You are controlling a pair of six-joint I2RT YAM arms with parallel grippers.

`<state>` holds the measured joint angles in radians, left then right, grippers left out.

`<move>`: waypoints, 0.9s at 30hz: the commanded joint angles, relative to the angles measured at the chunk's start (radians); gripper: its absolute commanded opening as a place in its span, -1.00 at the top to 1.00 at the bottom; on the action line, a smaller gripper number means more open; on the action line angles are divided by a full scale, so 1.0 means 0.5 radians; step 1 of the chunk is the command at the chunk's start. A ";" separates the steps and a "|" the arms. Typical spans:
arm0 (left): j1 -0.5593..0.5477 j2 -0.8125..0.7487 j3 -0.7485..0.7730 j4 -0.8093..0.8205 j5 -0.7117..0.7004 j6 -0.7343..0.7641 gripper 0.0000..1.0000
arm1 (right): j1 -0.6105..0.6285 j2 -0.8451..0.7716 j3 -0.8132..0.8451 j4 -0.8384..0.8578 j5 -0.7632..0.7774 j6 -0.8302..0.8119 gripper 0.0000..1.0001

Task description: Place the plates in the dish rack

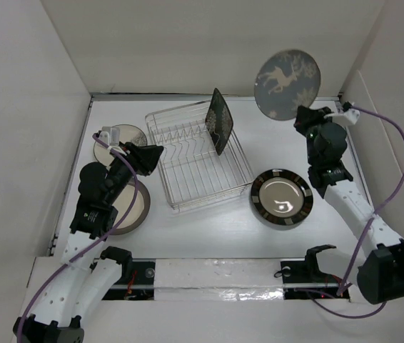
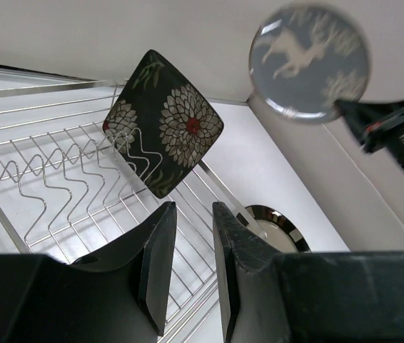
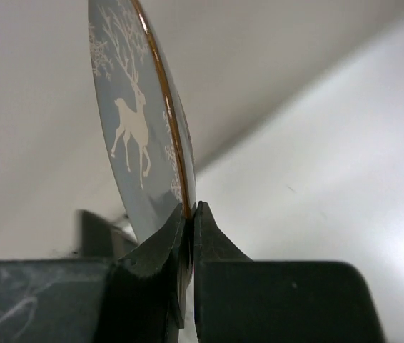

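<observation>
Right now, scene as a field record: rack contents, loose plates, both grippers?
rack: dish rack, one plate loaded
in rack: square floral plate, on edge between dividers
right gripper: shut on deer plate at its rim, plate in the air right of rack
left gripper: jaws slightly apart, empty, by rack's left side
on table: striped plate right of rack; patterned plate and brown-rimmed plate left of rack
</observation>
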<state>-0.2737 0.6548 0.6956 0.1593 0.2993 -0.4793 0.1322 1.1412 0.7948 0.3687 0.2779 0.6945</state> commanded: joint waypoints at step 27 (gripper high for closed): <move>-0.008 -0.064 0.048 0.086 0.003 0.017 0.49 | 1.423 1.286 1.979 -0.382 1.585 -1.619 1.00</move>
<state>-0.2737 0.6315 0.6956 0.1585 0.2882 -0.4767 0.8284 1.8271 1.7287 -0.0231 0.9371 -0.1135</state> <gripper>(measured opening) 0.249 0.050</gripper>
